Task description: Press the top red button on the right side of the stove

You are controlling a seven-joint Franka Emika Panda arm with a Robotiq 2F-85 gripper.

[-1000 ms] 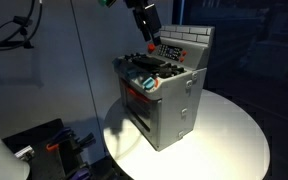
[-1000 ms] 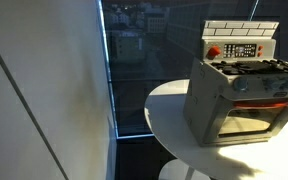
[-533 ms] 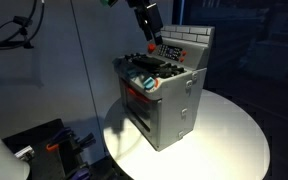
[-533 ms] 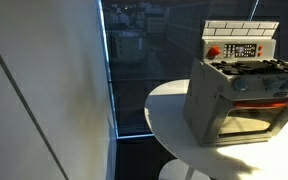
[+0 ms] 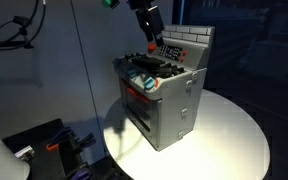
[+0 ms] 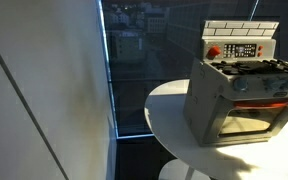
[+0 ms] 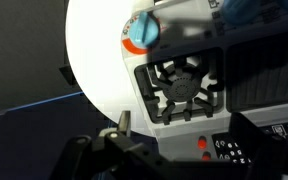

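Note:
The grey toy stove (image 5: 164, 100) stands on a round white table (image 5: 234, 140); it also shows in an exterior view (image 6: 246, 95). Its brick-patterned back panel (image 6: 241, 40) carries a red button (image 6: 213, 52). In the wrist view two red buttons, one above the other (image 7: 202, 143), sit on the panel just behind a black burner (image 7: 184, 85). A teal knob (image 7: 144, 30) shows blurred at the top. My gripper (image 5: 151, 35) hangs over the stove's back panel, jaws apart and empty, with the red buttons between the fingers (image 7: 124, 122). The gripper (image 7: 187, 128) touches nothing.
The stove fills the middle of the round table (image 6: 169, 120), which ends close around it. Dark window glass (image 6: 134, 60) stands behind. Black equipment with clamps stands beside the table.

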